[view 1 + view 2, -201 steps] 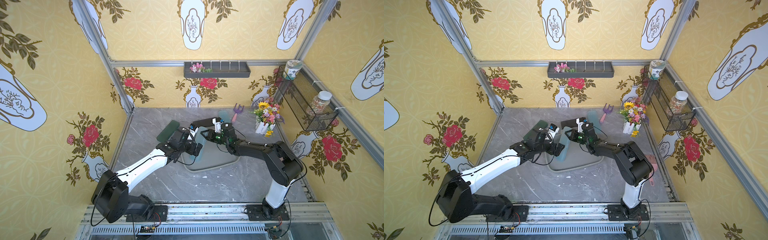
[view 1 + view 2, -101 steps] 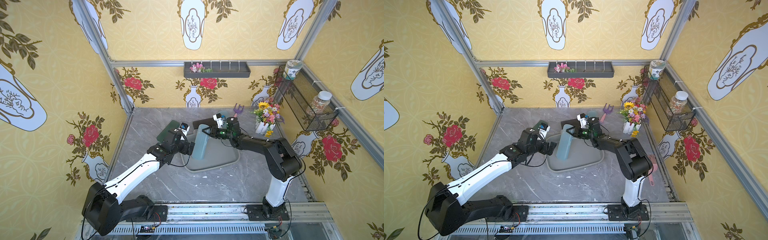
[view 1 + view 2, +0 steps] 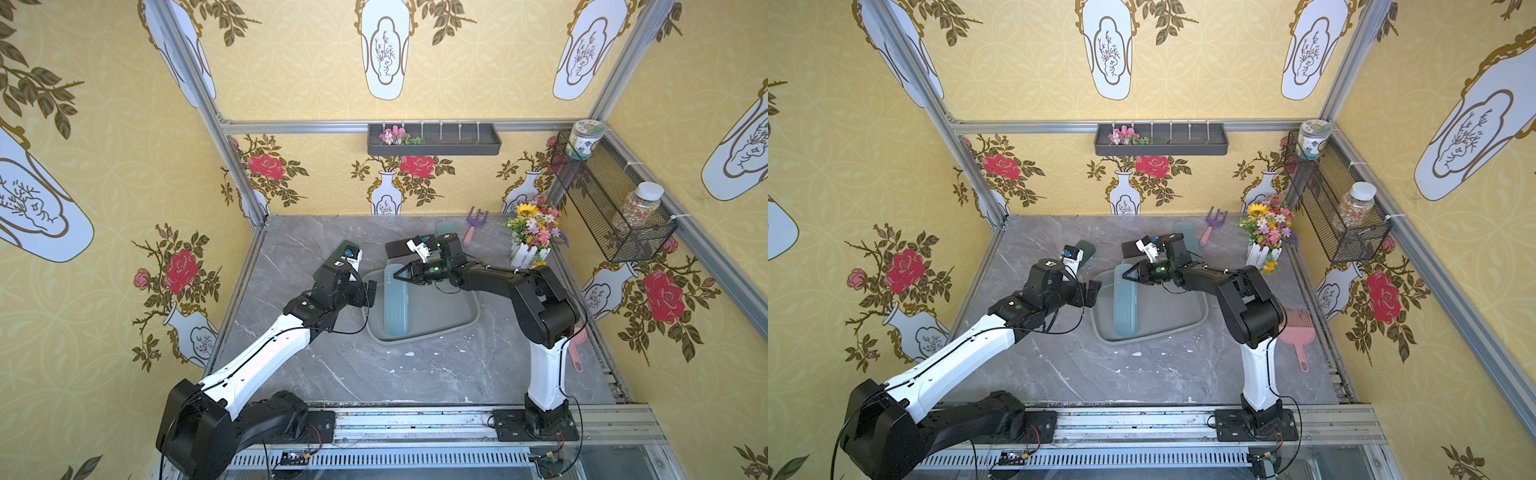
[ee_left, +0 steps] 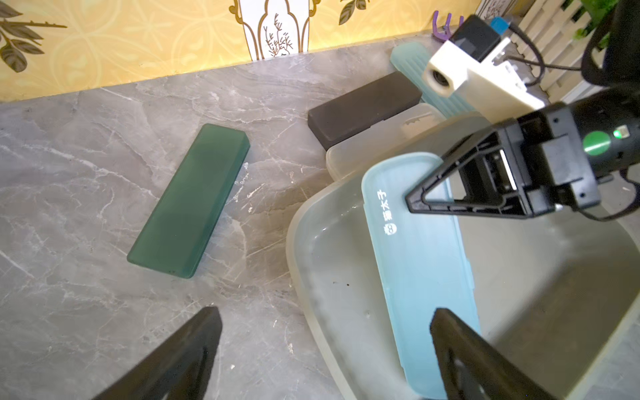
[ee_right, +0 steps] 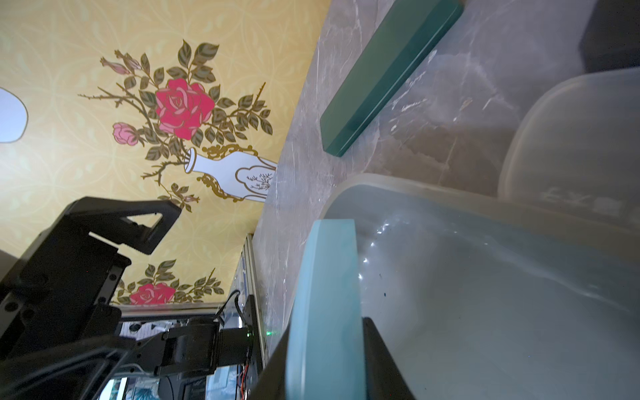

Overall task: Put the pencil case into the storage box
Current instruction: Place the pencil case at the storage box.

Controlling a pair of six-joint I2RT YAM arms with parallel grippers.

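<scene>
On the desk [image 3: 332, 374], the storage box [image 3: 440, 307] holds the light-blue pencil case [image 3: 395, 307], whose long axis runs far-to-near along the box's left wall. The right gripper [image 3: 397, 275] is clenched on the case's far end by the far rim, so the case stretches from it toward the robot, and a plain let-go there looks sufficient. The left gripper [image 3: 370, 293] hangs released and empty just outside the left rim.

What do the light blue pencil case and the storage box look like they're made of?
The light blue pencil case: likely plastic, frosted matte, printed characters; the storage box: likely translucent grey-green plastic, cloudy rim, glare on its inner wall.
</scene>
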